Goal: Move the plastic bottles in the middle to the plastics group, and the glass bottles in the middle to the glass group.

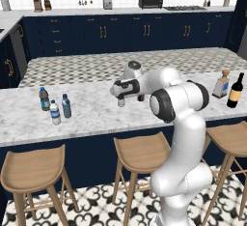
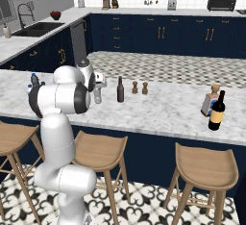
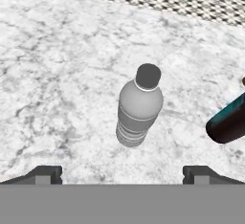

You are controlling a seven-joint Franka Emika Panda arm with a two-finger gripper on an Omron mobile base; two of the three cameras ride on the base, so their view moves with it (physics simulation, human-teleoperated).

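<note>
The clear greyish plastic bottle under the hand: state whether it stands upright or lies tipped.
Upright. The clear greyish plastic bottle stands on its base on the marble counter, cap on top.

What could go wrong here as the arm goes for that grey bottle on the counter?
The open gripper hangs above the upright grey bottle, which sits slightly off-centre between the fingertips; a finger might clip and topple it. The dark brown bottle stands close beside it, so a sideways swing might knock that over.

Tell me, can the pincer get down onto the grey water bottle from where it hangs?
Probably yes. The pincer is open, above the upright grey bottle, with bare marble around it. The dark bottle stands off to one side, apart from it.
</note>
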